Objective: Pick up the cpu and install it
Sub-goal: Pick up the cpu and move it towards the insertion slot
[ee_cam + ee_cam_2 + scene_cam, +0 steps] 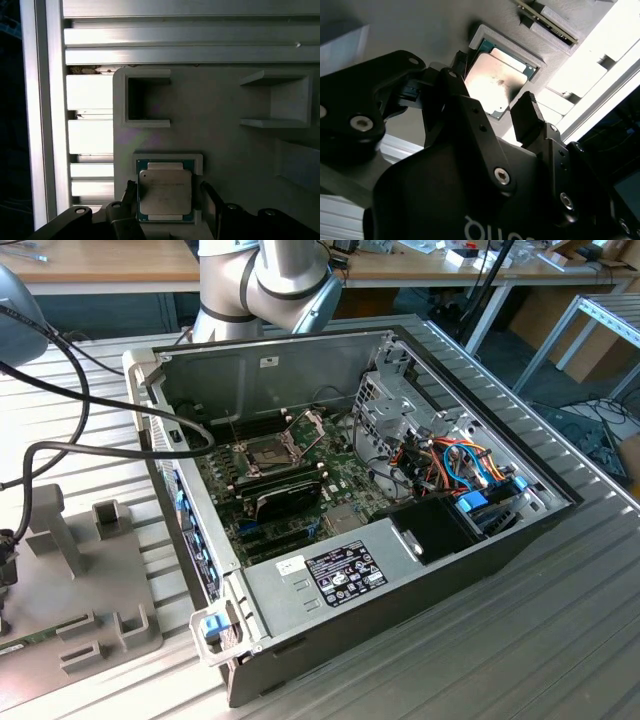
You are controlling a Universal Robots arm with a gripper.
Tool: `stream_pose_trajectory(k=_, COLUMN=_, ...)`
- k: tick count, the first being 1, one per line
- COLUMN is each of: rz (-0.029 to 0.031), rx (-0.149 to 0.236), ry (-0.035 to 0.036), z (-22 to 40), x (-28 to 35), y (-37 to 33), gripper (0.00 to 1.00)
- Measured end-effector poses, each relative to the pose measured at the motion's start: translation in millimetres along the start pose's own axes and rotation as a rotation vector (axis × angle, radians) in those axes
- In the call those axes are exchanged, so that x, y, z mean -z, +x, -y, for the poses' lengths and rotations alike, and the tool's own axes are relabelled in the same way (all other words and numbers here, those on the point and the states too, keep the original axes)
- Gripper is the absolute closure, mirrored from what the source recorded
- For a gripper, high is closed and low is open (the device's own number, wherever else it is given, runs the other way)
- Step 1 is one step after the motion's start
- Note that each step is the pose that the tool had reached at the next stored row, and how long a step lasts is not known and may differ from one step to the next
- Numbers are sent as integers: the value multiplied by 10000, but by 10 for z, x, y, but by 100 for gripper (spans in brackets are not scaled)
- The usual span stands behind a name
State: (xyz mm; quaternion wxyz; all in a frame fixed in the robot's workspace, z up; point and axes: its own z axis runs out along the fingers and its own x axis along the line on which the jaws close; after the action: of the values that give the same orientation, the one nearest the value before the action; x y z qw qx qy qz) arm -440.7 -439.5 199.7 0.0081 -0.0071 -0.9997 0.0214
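My pincer (pixel 492 82) is part open, one finger on each side of the cpu (pixel 165 192), no squeeze yet. In both wrist views the cpu sits flat in a square pocket of the grey holder (pixel 225 140).

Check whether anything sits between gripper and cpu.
Nothing visible does. In the first wrist view the open gripper straddles the cpu, whose metal top lies bare in the grey holder.

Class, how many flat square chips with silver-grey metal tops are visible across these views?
1. The silver-grey square cpu lies in a framed recess on the grey fixture plate, between the fingers of the open black gripper, in both wrist views. Others could be hidden.
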Motion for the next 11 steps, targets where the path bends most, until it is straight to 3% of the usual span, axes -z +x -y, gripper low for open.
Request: stream_pose_trajectory(k=11, rz=5, rx=67, ry=13, z=-22, x=-28, y=2, gripper=37)
